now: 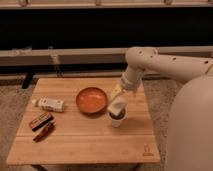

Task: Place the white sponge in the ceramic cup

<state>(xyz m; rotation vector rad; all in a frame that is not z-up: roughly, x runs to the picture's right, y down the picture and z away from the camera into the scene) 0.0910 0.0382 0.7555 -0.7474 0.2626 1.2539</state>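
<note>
We see the hand [121, 93] low over the ceramic cup [117, 119], just right of the orange bowl [92, 100] on the wooden tabletop [85, 142]. A pale shape at the hand, right above the cup mouth, reads as the white sponge [118, 106]; we judge it is out of the hand's grip, partly over the rim, not clearly inside. We cannot tell how far apart the fingers stand.

Risks, as we judge them: the sponge looks about as broad as the cup mouth, so it could perch on the rim and tumble off onto the tabletop, or spring back out. The cup is small and looks light; a sideways nudge from the hand could tip it or shove it against the bowl just beside it. It also sits toward the right part of the tabletop, though not at the edge.

Materials: cup pale outside, dark inside, likely hard and smooth. Bowl round, shallow, glossy orange. Tabletop light wood, visible grain. Sponge presumably soft and compressible. At left, well apart: a white tube-like item [50, 104] and two dark snack bars [42, 126].
</note>
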